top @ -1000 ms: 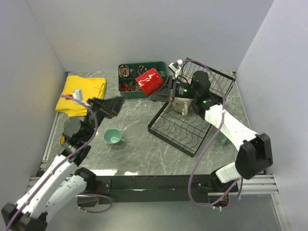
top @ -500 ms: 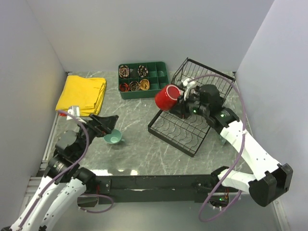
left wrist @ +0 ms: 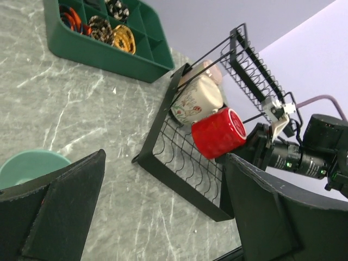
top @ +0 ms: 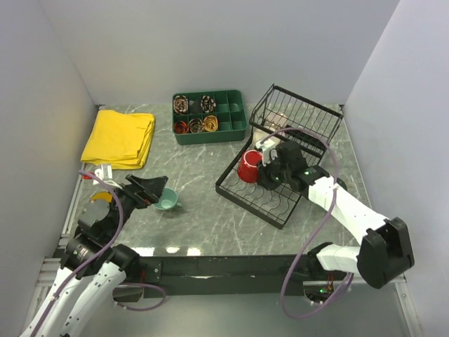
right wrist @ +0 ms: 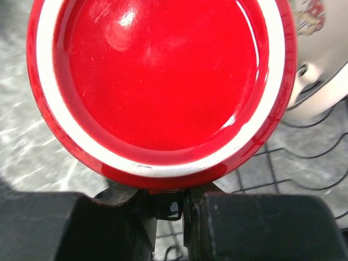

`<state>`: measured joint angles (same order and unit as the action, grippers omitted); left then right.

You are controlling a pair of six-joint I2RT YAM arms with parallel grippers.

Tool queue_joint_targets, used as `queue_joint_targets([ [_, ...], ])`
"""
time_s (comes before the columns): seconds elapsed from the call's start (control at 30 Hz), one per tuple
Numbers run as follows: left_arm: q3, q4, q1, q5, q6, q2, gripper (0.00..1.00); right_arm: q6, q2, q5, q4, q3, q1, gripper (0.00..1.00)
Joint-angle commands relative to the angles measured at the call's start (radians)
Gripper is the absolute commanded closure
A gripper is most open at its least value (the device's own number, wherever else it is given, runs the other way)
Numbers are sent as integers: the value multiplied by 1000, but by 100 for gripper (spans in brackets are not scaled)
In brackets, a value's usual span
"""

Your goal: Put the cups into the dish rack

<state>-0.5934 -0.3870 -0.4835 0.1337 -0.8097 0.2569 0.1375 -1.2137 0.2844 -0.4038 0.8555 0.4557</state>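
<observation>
Brought red mug [top: 248, 167] down to nine-o'clock edge of dish rack [top: 268, 202], pinched in right tool [right wrist: 168, 207]; risked clipping adjacent cream mug [left wrist: 197, 99].

**Item count by kind**

Mugs, four in view: one red mug [top: 249, 166], one cream mug [left wrist: 196, 98], one pinkish mug [left wrist: 215, 67] part-hidden behind the cream one, one light teal mug [top: 165, 201]. Black wire dish rack [top: 270, 201]: one. Green compartmented tray [top: 235, 114]: one. Yellow cloth [top: 119, 137]: one.
</observation>
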Motion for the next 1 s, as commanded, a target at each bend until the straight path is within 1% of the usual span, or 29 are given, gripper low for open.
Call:
queue_joint_targets([
  [0.0, 21, 2, -1, 9, -26, -7, 4, 48, -64, -88, 146, 48, 14, 100],
  [0.2, 17, -19, -1, 27, -22, -10, 4, 51, -184, -128, 166, 97, 34, 100],
  [0.33, 15, -42, -1, 37, -25, -19, 4, 48, -227, -149, 191, 106, 57, 100],
  [0.6, 18, -53, -1, 40, -32, -28, 4, 30, -317, -191, 207, 140, 58, 100],
  [0.97, 32, -52, -1, 34, -45, -31, 4, 22, -354, -248, 226, 148, 55, 100],
])
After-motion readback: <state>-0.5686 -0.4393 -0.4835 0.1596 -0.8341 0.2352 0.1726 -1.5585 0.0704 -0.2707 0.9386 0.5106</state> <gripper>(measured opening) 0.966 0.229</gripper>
